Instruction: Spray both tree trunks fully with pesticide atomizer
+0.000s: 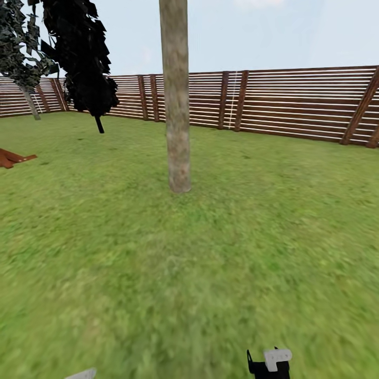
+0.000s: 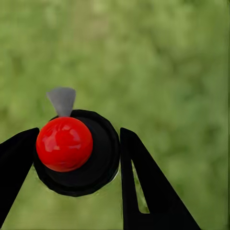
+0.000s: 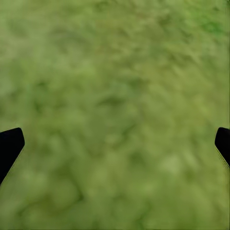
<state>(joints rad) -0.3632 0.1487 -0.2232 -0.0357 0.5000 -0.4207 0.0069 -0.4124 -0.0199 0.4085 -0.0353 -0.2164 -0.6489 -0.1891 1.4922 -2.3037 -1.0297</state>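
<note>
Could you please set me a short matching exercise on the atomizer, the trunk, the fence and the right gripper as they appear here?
Things:
1. atomizer
2. trunk
3. fence
4. right gripper

States or places:
A. stands upright in the lawn
B. open, over grass
C. between the left gripper jaws
D. behind the trunk, along the lawn's far edge

Pairs: 1-C, 2-A, 3-D, 4-B

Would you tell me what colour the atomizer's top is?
Glossy red, on the black pesticide atomizer between the left gripper fingers; clearest in the left wrist view.
</note>
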